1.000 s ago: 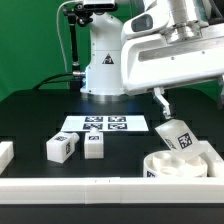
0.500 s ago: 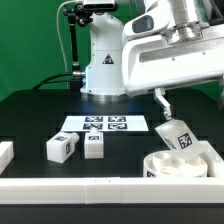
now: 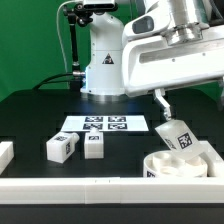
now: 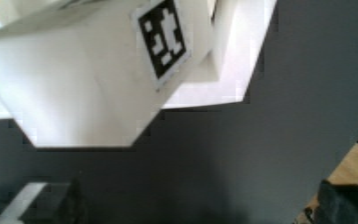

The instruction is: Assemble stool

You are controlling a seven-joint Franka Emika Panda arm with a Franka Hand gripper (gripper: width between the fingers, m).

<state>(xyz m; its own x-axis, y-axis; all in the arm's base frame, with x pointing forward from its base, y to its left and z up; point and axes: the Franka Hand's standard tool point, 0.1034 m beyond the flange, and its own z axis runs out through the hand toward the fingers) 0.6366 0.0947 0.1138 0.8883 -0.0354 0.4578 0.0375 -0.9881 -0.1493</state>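
Two loose legs (image 3: 60, 147) (image 3: 94, 146) sit just beside each other on the dark bench (image 3: 30, 120) in the exterior view, near the marker board (image 3: 105, 125); the seat (image 3: 180, 167) lies at the exterior view's right, close against the white rail (image 3: 70, 186); a third leg, not held, rests tilted on the seat, its lower end at the seat's top. One of the fingers (image 3: 161, 104) shows as a light slanted bar near the tilted leg; the fingers are open, not clamped on it. The risk I see is the tilt: pressed down at this slant the leg could jam at the seat's socket or skid the seat along the rail. The arm (image 3: 170, 60) comes in from the upper right of this view, its bulky white wrist above the seat, the fingers angled downward.

In the wrist view the tilted leg (image 4: 105, 85) fills the upper left of the picture, tag face up and very close, dark bench (image 4: 282, 150) behind; both fingers show at the bottom corners, wide apart, but the seat's socket cannot be made out, so alignment cannot be checked from here, which adds to the chance of a crooked push.
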